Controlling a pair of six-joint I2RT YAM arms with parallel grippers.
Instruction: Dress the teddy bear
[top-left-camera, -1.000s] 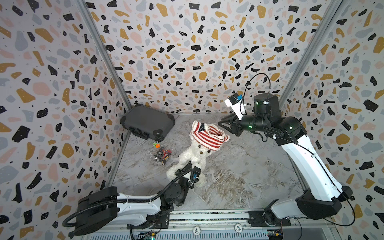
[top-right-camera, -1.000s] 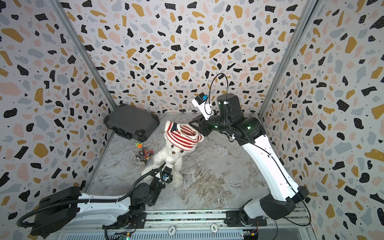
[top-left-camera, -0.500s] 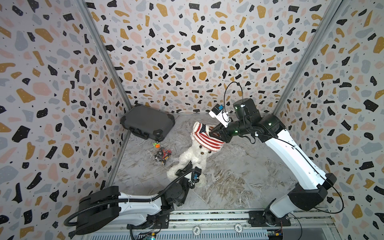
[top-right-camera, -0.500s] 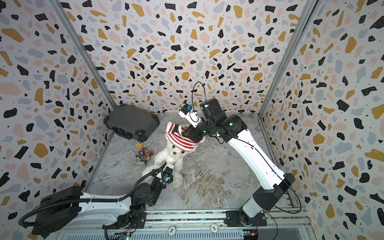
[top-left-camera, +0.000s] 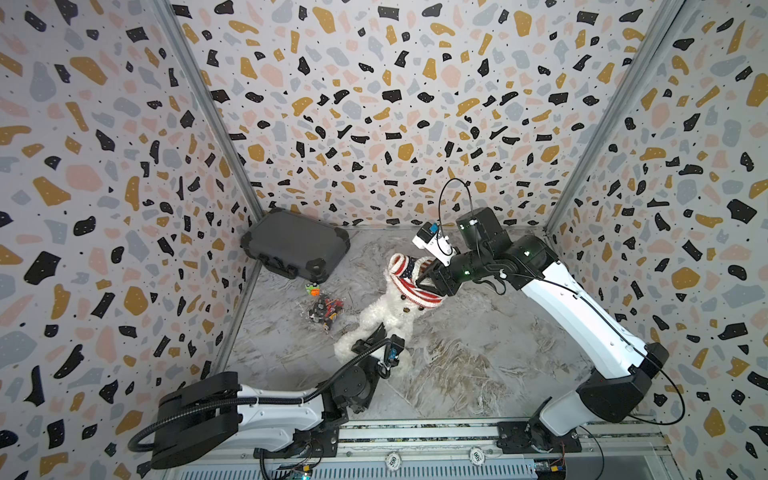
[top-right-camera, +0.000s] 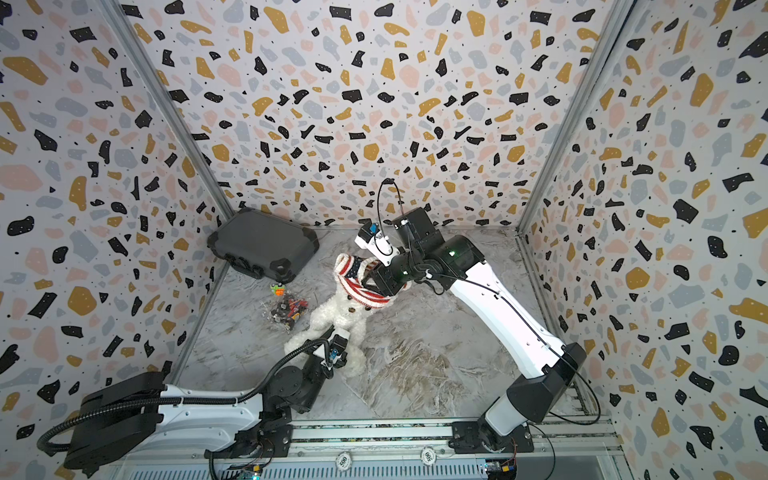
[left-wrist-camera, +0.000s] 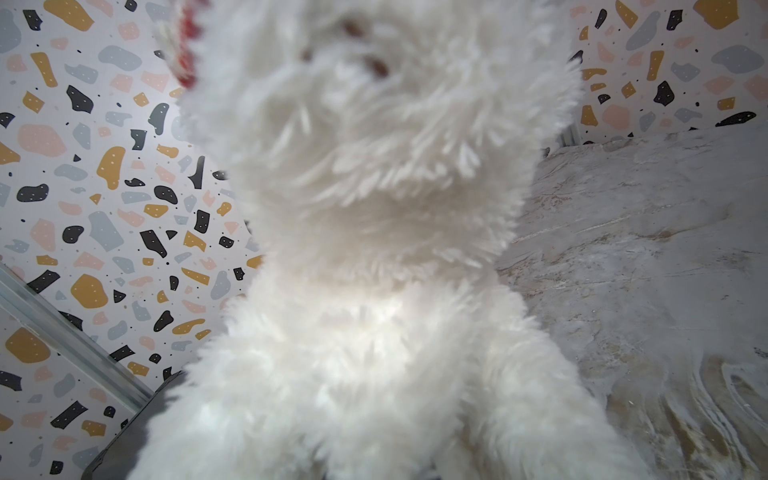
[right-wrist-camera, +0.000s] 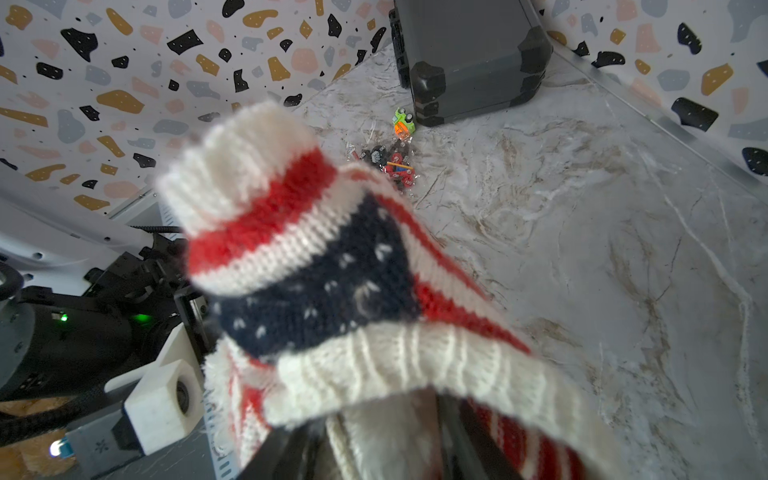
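right now the right claw (right-wrist-camera: 380, 419) has its two dark fingers (right-wrist-camera: 465, 432) standing apart, pushed up under the ribbed white hem of the sweater (right-wrist-camera: 332, 257), so the knit drapes over them. whether they pinch any of it is hidden. in both top views this claw (top-left-camera: 424, 282) reaches in from the right, at the back of the bear's head.

the sweater (top-left-camera: 409, 278), red and white stripes with a navy patch of white flecks, sits like a cap over the top of the teddy bear (top-left-camera: 386, 316), down to just above its dark eyes and nose.

the left claw (top-left-camera: 380, 332) is closed together, its tips sunk in the white fur of the bear's lower body, clamped on it between the legs. the middle of the left wrist view is filled with blurred fur (left-wrist-camera: 374, 249).

the bear lies near the middle of the marbled grey worktop (top-left-camera: 478, 353), head toward the back wall and legs toward the left arm's base.

just to its left lies a clear bag of small parts (top-left-camera: 324, 309), with a green and orange toy car (top-left-camera: 312, 288) beside that. a dark grey case (top-left-camera: 295, 247) lies in the back left corner, against the speckled walls (top-left-camera: 374, 104).
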